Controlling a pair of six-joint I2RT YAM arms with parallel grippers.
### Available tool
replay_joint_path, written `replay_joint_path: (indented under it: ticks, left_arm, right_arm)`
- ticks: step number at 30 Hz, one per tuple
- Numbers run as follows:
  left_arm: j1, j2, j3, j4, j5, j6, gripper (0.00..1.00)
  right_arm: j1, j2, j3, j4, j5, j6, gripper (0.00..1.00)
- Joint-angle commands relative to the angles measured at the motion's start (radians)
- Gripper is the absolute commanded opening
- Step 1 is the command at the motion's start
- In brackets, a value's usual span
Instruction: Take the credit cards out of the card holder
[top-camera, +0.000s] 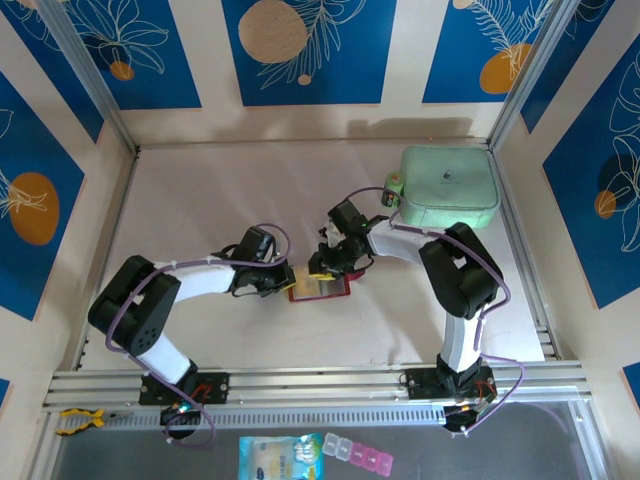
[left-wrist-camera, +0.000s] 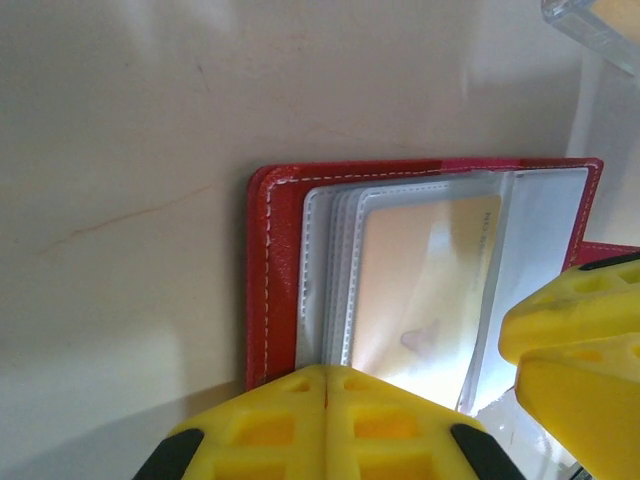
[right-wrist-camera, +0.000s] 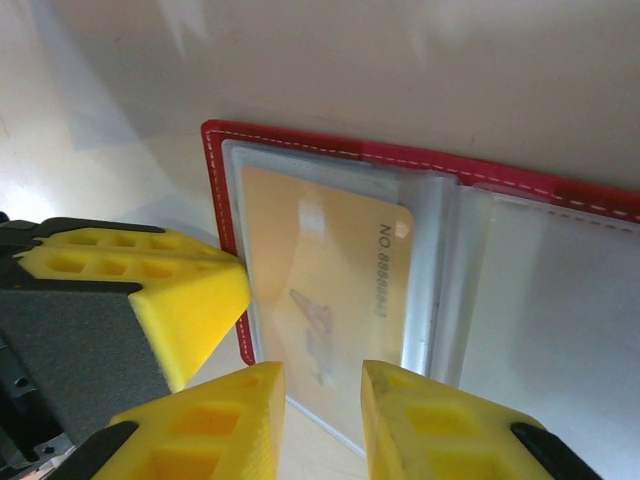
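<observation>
The table carries the red holder near its middle, lying open and flat. A mint case sits well apart from the holder, beyond it to the right. The left arm reaches the holder from its left side, the right arm from its right and far side. Inside the holder, clear pockets are fanned out, and a tan-gold card lies in the top pocket. The left gripper is closed, fingers together, at the holder's edge; whether they pinch it I cannot tell. The right gripper stands narrowly parted over the card, whose near edge runs into the gap between the fingers.
</observation>
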Motion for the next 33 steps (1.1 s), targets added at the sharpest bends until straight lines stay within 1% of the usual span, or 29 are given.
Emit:
replay_joint_path:
  ticks: [1,11,20,24,29,31,33]
  left_arm:
    - [0.012,0.014,-0.004,-0.048,-0.013,0.028,0.07]
    - [0.012,0.030,0.014,-0.058,-0.011,0.029,0.07]
    - [0.012,0.042,0.025,-0.065,-0.009,0.033,0.07]
    - [0.011,0.042,0.027,-0.068,-0.009,0.034,0.07]
    - [0.013,0.039,0.028,-0.075,-0.010,0.038,0.06]
    - [0.013,0.025,0.028,-0.077,-0.013,0.038,0.06]
    - [0.014,0.008,0.034,-0.081,-0.012,0.039,0.06]
  right_arm:
    - [0.007,0.024,0.024,-0.020,-0.017,-0.023,0.27]
    - [0.007,0.049,0.023,-0.011,-0.043,-0.031,0.26]
    - [0.007,0.064,0.017,0.019,-0.103,-0.033,0.22]
    - [0.005,0.066,0.018,0.007,-0.091,-0.037,0.22]
    - [0.005,0.048,0.021,-0.039,-0.013,-0.044,0.24]
    - [0.001,0.037,0.015,-0.035,-0.017,-0.045,0.24]
    - [0.001,0.022,0.005,-0.011,-0.047,-0.046,0.24]
